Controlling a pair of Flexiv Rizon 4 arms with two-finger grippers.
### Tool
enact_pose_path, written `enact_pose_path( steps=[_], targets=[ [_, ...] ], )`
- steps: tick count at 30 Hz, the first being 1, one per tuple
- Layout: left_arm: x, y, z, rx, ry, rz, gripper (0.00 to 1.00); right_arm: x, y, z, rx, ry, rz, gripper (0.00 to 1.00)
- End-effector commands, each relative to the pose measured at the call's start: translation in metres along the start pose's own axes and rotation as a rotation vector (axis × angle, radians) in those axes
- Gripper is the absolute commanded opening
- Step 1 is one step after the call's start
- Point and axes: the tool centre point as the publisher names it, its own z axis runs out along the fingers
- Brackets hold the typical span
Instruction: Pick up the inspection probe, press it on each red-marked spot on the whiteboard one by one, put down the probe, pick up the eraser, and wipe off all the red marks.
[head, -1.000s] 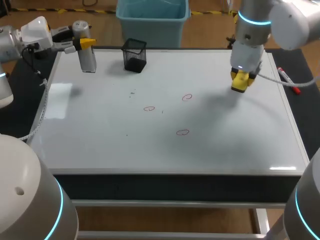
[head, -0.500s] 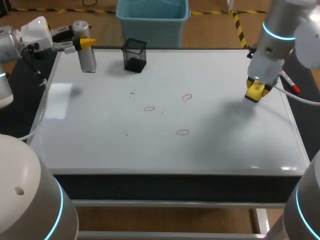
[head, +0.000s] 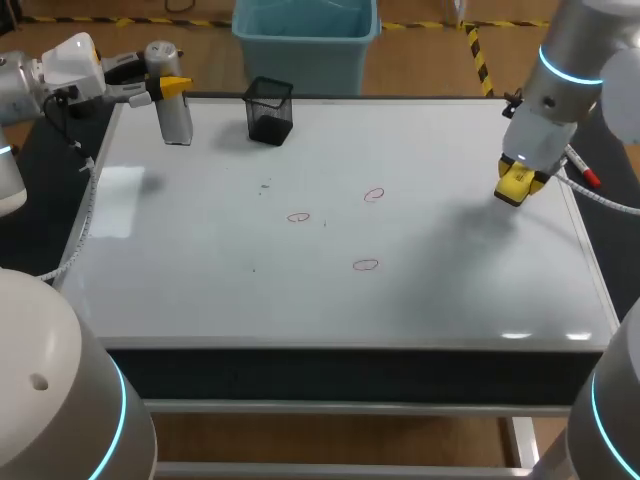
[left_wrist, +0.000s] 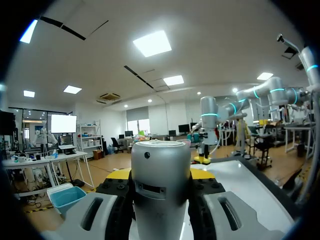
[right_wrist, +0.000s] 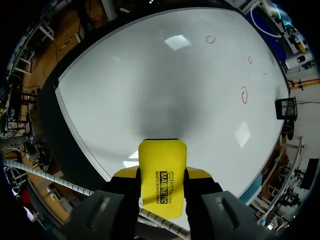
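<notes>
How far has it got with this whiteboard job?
Eraser pickup looks done: the right fingers grip the eraser over the whiteboard's right side. The left fingers hold the probe at the far left corner, not yet put down. Left: all three red marks are unwiped. Whether they were pressed cannot be seen.

Bright overhead light; glare patches on whiteboard (head: 200, 290); soft shadow at right.
</notes>
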Motion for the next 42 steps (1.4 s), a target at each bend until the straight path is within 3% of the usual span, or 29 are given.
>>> enact_pose_path(
  steps=[1,16,23,34,42],
  targets=[
    [0.001,-0.001,0.000,0.000,-0.002,0.002,0.00,0.000,0.000,-0.001,0.003,0.002,-0.002,0.00],
    [0.001,-0.001,0.000,0.000,-0.002,0.002,0.00,0.000,0.000,-0.001,0.003,0.002,-0.002,0.00],
    [0.017,-0.006,0.036,0.001,0.084,0.017,0.00,0.000,0.000,-0.001,0.003,0.002,-0.002,0.00],
    [0.067,-0.004,0.098,0.031,0.245,0.008,0.00,0.000,0.000,-0.001,0.003,0.002,-0.002,0.00],
    [0.104,0.019,0.131,0.089,0.355,-0.125,0.00,0.000,0.000,-0.001,0.003,0.002,-0.002,0.00]
  ],
)
